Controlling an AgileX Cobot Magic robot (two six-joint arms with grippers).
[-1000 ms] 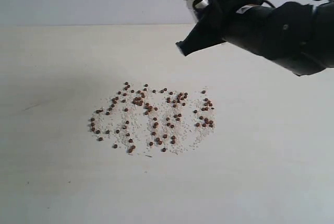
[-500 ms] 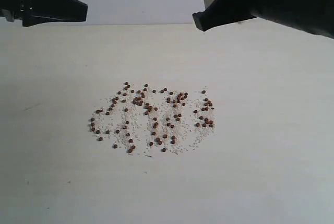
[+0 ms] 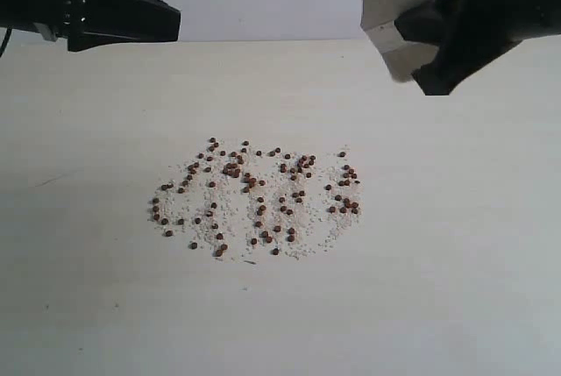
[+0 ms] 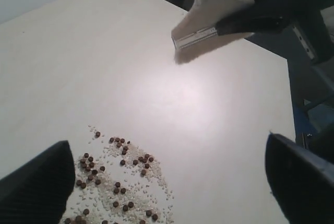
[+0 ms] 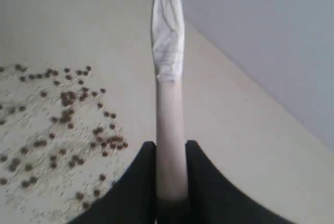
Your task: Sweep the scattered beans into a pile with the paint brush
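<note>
We see the left arm extending in from the upper left of the outside view. The left gripper (image 3: 168, 18) is roughly level, points right and hangs in the air. In its own wrist view the two black fingers (image 4: 36, 190) stand wide apart at the lower corners of the frame, clasping nothing. The right arm enters from the upper right, with the right gripper (image 5: 170, 148) angled down and to the left. Its fingers press on both sides of the paint brush (image 3: 383, 8), clamping it aloft.
</note>
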